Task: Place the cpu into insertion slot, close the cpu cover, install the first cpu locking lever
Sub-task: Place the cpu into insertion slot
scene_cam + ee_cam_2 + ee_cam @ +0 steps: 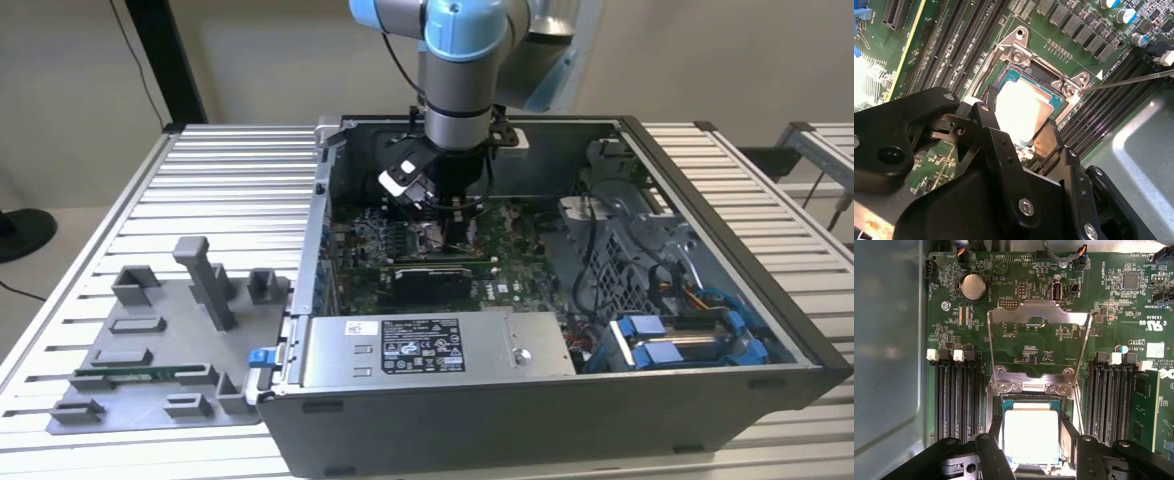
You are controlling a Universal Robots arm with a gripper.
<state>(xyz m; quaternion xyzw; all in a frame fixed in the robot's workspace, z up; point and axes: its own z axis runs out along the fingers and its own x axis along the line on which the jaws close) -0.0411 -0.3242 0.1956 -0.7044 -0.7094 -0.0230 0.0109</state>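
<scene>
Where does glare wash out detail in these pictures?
In the first wrist view the cpu is washed out white, markings lost; the second wrist view shows the same glare, plus a burnt-out patch on the motherboard; the exterior view is free of it.

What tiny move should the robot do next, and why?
Probably ease the cpu gently down into the slot: the tool is right at it, it lines up with the slot, and the cover is open.
</scene>
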